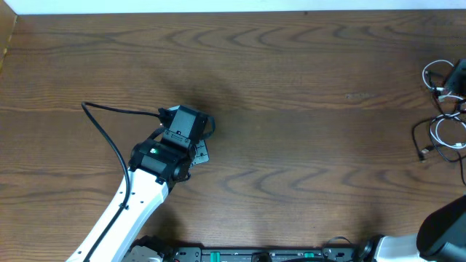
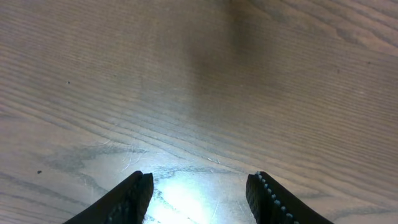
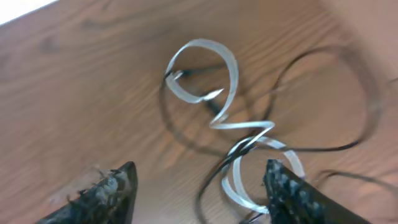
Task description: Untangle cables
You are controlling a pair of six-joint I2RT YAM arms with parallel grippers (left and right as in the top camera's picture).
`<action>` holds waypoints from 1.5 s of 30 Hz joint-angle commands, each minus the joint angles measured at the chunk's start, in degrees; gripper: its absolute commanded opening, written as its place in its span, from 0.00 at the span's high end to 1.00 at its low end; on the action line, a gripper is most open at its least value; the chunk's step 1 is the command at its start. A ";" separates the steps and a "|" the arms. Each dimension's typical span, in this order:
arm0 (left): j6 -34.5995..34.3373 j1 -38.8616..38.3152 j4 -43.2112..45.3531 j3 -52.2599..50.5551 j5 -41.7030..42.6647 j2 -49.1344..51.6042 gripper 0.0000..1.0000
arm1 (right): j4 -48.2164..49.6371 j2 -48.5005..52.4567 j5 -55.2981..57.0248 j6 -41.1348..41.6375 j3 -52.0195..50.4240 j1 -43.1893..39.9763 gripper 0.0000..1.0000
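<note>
My right gripper (image 3: pixel 202 202) hangs wide open and empty, the cables (image 3: pixel 242 126) lying just ahead at the table's (image 1: pixel 291 73) right edge (left gripper (image 2: pixel 199 199), also open and empty, sits well apart)

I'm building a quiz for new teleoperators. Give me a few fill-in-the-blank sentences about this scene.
1. In the overhead view the cables lie at the table's ___ edge.
2. In the right wrist view the curled cable is ___ in colour.
3. The left gripper holds ___.
4. The jaws of the right gripper stand ___.
Missing words: right; white; nothing; open.
</note>
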 commanded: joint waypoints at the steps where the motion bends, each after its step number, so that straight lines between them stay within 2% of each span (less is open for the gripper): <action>1: 0.37 -0.07 -0.11 0.66 -0.96 0.11 0.46 | -2.14 2.91 -11.78 1.66 0.79 -0.07 0.36; 5: 0.37 -0.07 0.09 0.66 -0.96 0.11 0.46 | -4.79 5.60 -23.15 1.66 0.79 0.28 0.33; 10: 0.39 -0.09 0.94 0.66 -0.94 0.11 0.46 | -6.45 7.50 -30.97 1.62 0.76 2.36 0.30; 17: 0.50 -0.09 4.63 0.66 -0.35 0.11 0.46 | -8.61 8.22 -31.82 -1.40 0.66 10.75 0.22; 20: 4.87 -0.13 8.22 0.66 1.36 0.22 0.46 | -8.76 8.22 -31.71 -4.57 0.66 15.15 0.20; 28: 14.95 -0.13 11.69 0.66 10.05 1.27 0.46 | -9.35 8.24 -28.11 -5.95 0.07 26.51 0.19; 33: 21.16 -0.02 11.43 0.66 9.97 5.03 0.46 | -10.38 8.28 -24.00 -5.86 -0.76 33.73 0.20; 36: 21.05 0.76 9.88 0.66 8.92 7.85 0.46 | -12.92 8.28 -16.72 -4.00 -0.76 37.09 0.19; 39: 17.22 2.67 6.32 0.66 8.94 9.84 0.46 | -17.16 8.28 -9.44 1.18 -0.76 38.97 0.14; 42: 14.14 5.31 2.56 0.66 9.20 10.19 0.46 | -21.62 8.28 -7.74 3.30 -0.76 39.21 0.09; 45: 14.03 9.70 -2.54 0.66 12.85 10.16 0.34 | -28.02 8.28 -8.85 5.14 -0.79 39.21 0.05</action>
